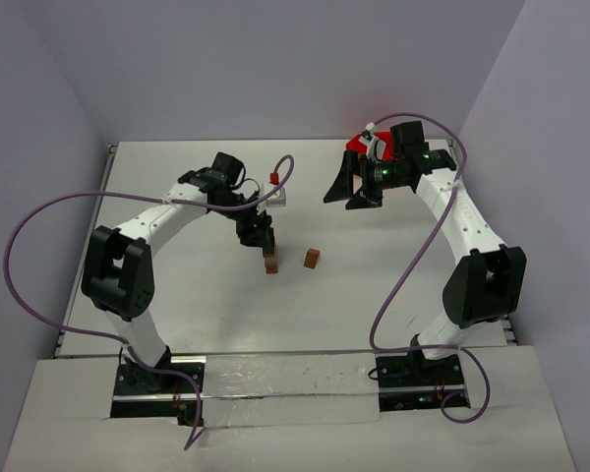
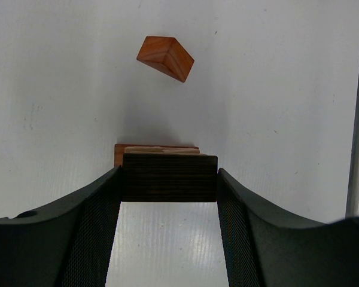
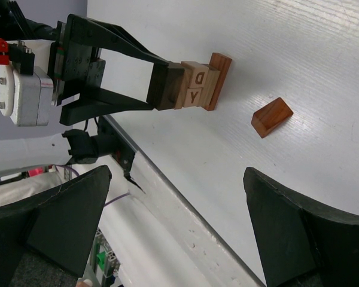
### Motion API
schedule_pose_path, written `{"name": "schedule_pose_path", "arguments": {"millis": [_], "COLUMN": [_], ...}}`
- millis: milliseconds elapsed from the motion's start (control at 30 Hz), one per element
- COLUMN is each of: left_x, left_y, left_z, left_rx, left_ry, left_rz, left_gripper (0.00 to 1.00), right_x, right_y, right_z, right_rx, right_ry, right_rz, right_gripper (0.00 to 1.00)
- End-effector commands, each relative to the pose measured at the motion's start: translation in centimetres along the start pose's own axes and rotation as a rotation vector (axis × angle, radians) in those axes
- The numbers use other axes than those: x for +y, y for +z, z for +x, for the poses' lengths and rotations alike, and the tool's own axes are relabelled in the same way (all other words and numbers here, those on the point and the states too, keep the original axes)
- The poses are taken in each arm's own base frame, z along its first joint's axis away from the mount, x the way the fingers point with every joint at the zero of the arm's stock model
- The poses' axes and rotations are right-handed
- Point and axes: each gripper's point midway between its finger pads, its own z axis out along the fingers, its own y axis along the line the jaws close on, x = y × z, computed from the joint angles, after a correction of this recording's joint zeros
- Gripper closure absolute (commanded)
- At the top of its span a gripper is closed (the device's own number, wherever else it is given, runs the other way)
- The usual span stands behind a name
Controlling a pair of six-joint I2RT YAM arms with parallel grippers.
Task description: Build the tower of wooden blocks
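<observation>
**Left arm placing a block on the tower.** A short tower [image 3: 198, 84] of small tan and brown wooden blocks is shown near the middle of the white bench [image 1: 177, 305]. Its topmost piece, a dark brown rectangular wooden block [image 2: 169, 177], is clamped across two opposite side faces by the left fingers [image 2: 90, 227], which are closed on it. A loose reddish-brown wooden block [image 1: 313, 258] is seen near the tower, on the side toward the right edge. The right fingers [image 3: 48, 221] are spread wide and hold nothing, above the bench. The blocks are judged light, stiff and smooth, and the narrow stack is probably toppled by any sideways nudge. The loose block is best taken across flat parallel faces, at mid-height.
</observation>
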Motion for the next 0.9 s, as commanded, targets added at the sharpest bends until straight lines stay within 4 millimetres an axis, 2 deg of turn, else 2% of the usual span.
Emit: {"name": "schedule_pose_path", "arguments": {"millis": [0,133,400,467,533,600,700,867], "left_x": [0.3,0.3,0.2,0.1,0.1,0.1,0.0,-0.3], "left_y": [-0.4,-0.3,-0.4,-0.4,-0.5,-0.6,-0.7,-1.8], "left_z": [-1.7,-1.7,-1.6,-1.6,-1.7,-1.8,-1.9,-3.3], "left_rx": [-0.052,-0.049,-0.05,-0.049,-0.048,-0.05,-0.052,-0.071], "left_ry": [0.039,0.037,0.04,0.042,0.044,0.047,0.051,0.071], "left_rz": [0.014,0.017,0.016,0.018,0.016,0.016,0.016,0.005], "left_gripper": [0.44,0.41,0.27,0.21,0.08,0.02,0.01,0.01], "right_x": [1.0,1.0,1.0,1.0,1.0,1.0,1.0,1.1], "right_y": [-0.3,-0.2,-0.2,-0.2,-0.2,-0.2,-0.2,-0.1], "right_z": [-0.6,-0.6,-0.5,-0.5,-0.5,-0.5,-0.5,-0.4], "right_rx": [-0.018,-0.016,-0.014,-0.014,-0.014,-0.016,-0.014,-0.014], "right_ry": [-0.057,-0.054,-0.055,-0.054,-0.055,-0.056,-0.058,-0.07], "right_rz": [-0.025,-0.025,-0.026,-0.026,-0.027,-0.026,-0.026,-0.021], "right_gripper": [0.0,0.0,0.0,0.0,0.0,0.0,0.0,0.0]}}
